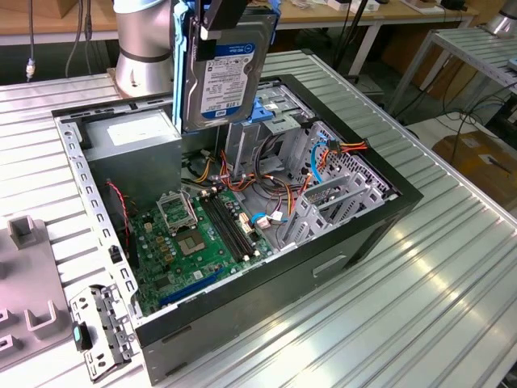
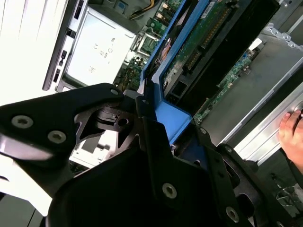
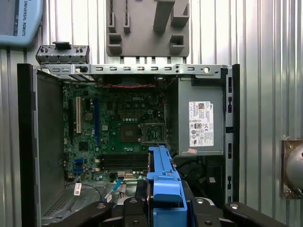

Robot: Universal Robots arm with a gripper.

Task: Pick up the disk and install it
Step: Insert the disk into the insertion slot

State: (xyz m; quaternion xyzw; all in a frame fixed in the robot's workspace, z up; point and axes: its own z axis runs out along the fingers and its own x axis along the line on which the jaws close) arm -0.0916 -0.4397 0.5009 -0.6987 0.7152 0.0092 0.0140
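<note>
Disk [image 1: 226, 77] hangs upright over the open case [image 1: 363, 242], above the bay [image 1: 279, 121] and not yet in it. The claw [image 1: 216, 20] is clenched on its top end, across its thickness.

Expect 4 hazards:
1. If the grip slips, the disk will probably fall onto the board [image 1: 202, 234].
2. If the rails meet the bay askew, the disk may jam and the plastic could crack.
3. Loose cables [image 1: 266, 182] lie just beside the bay and could snag or be crushed under a descending disk.
4. A hand [image 2: 291, 130] rests near the case wall in the second wrist view. Keep it out of the arm's path.
</note>
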